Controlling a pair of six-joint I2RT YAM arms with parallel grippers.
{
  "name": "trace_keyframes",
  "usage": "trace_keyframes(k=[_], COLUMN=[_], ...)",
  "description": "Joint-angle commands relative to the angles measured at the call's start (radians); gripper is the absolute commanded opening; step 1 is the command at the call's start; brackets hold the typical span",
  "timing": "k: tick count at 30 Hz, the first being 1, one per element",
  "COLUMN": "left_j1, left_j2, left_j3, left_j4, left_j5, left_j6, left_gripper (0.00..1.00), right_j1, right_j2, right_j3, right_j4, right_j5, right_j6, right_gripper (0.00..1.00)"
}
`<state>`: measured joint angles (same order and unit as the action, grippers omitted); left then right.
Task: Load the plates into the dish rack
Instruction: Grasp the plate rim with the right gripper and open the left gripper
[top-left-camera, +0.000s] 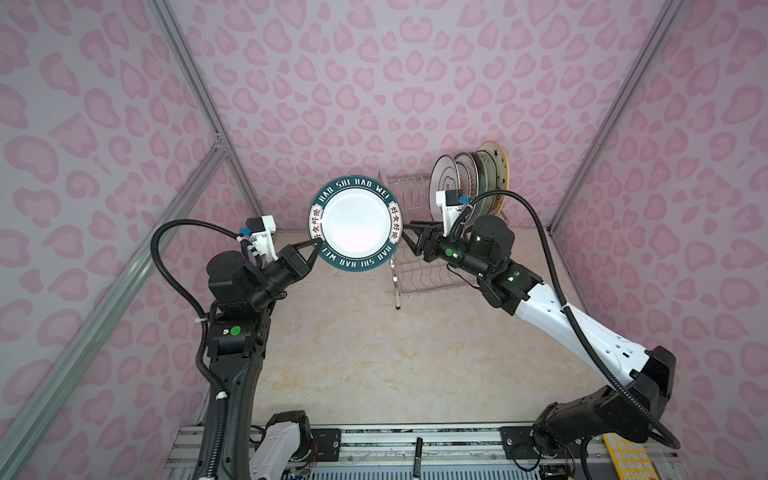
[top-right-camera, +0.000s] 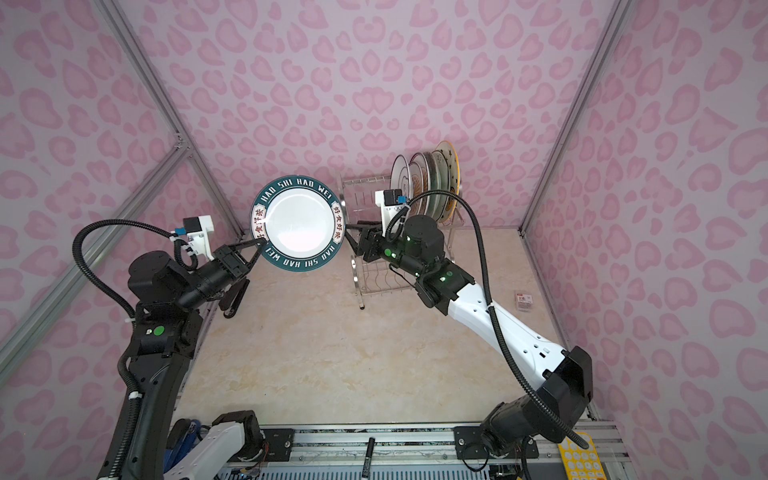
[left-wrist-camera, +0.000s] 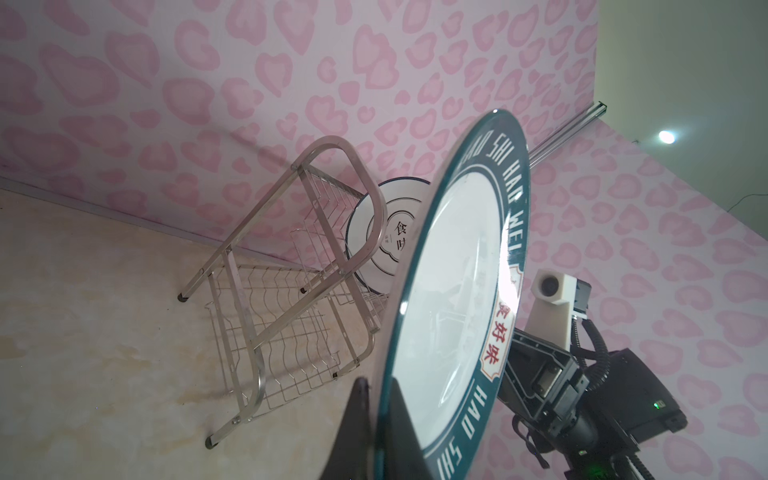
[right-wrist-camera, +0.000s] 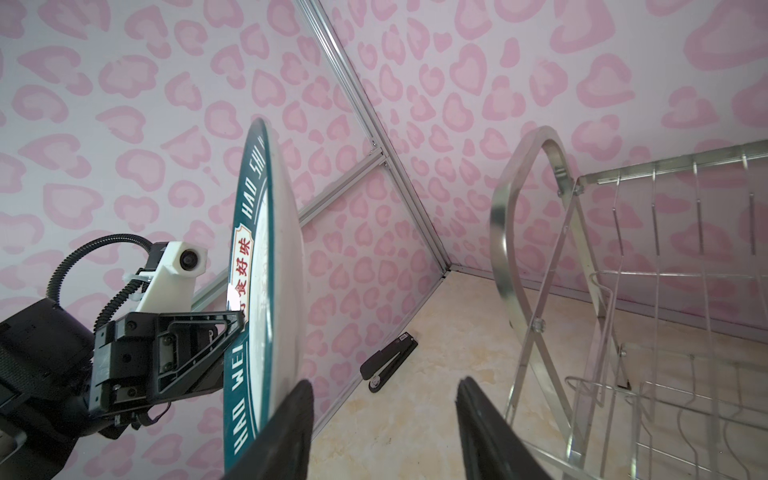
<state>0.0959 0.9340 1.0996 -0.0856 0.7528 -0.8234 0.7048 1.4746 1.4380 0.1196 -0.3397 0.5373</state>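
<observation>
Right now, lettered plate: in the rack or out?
Out. The lettered plate hangs on edge in the air beside the dish rack, rim pinched by the left gripper.

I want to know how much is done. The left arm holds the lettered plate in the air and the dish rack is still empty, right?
Not quite. The dish rack is not empty: several plates already stand upright in its upper tier, as both top views show. The left gripper does hold the lettered plate in the air.

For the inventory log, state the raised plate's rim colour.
The plate has a dark teal rim with white lettering, clearest in a top view.
</observation>
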Motion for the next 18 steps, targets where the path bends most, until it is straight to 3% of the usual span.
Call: trace_keyframes(k=[1,8,18], left_j1=[-0.001,-0.001,-0.007], left_j2=[-0.011,-0.017,-0.008], left_j3=[-0.003,-0.005,-0.016], left_j4=[0.049,0.061,0.106], left_j5=[-0.003,-0.031,-0.006], left_j6=[0.007,-0.007,-0.036], left_gripper=[0.03,0.03,0.03], right_j1=[0.008,-0.028,-0.003], right_j2=[-0.007,-0.116,-0.057], right_j3=[0.000,-0.101,0.007], right_j4=[0.025,0.059,-0.005], right_j5=[-0.008,0.096,-0.022], right_j6=[0.001,0.010,-0.045], right_gripper=[0.54,0.53,0.56])
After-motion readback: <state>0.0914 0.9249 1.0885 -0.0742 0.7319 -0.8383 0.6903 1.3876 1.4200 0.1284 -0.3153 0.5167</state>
